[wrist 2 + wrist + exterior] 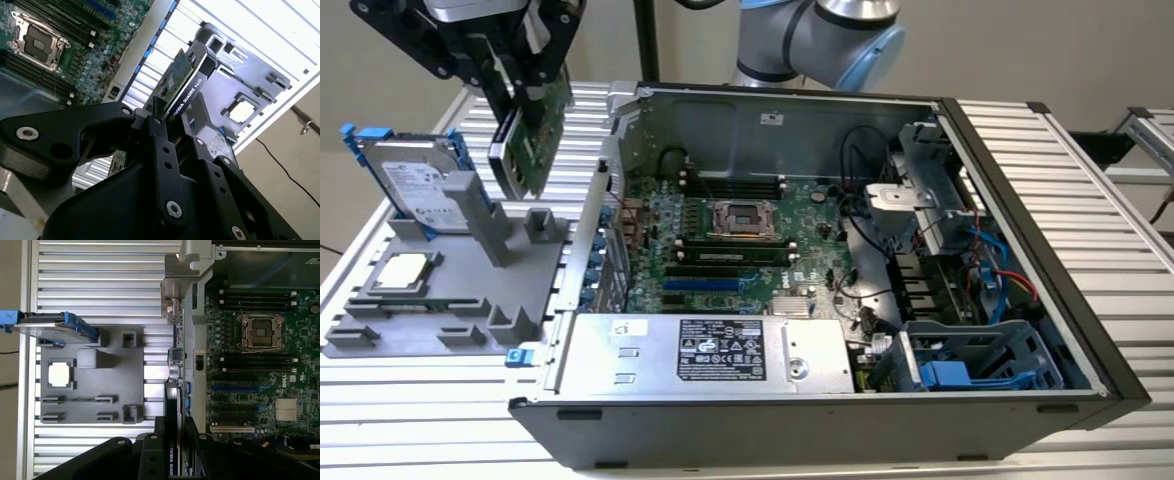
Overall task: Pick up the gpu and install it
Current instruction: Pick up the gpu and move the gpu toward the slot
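Observation:
The gpu point(534, 130), a green board with a black cooler, hangs on edge in the air above the grey holder tray point(440, 300), at the exterior view's left of the open computer case point(720, 420). My gripper point(520, 80) is shut on its upper edge. In the second wrist view the black fingers point(156, 131) clamp the gpu point(186, 86). The first wrist view has the gpu point(171, 405) edge-on, running out from the gripper point(175, 434) to its silver end bracket point(178, 271), beside the case's wall. The motherboard point(720, 250) lies flat inside the case, with a blue slot point(707, 284).
A hard drive with blue rails point(416, 180) stands upright in the grey tray, and a square CPU chip point(403, 268) lies in a pocket in front of it. The power supply point(707, 350) and drive cage point(974, 365) fill the case's near side. Everything rests on a slatted metal table point(1067, 140).

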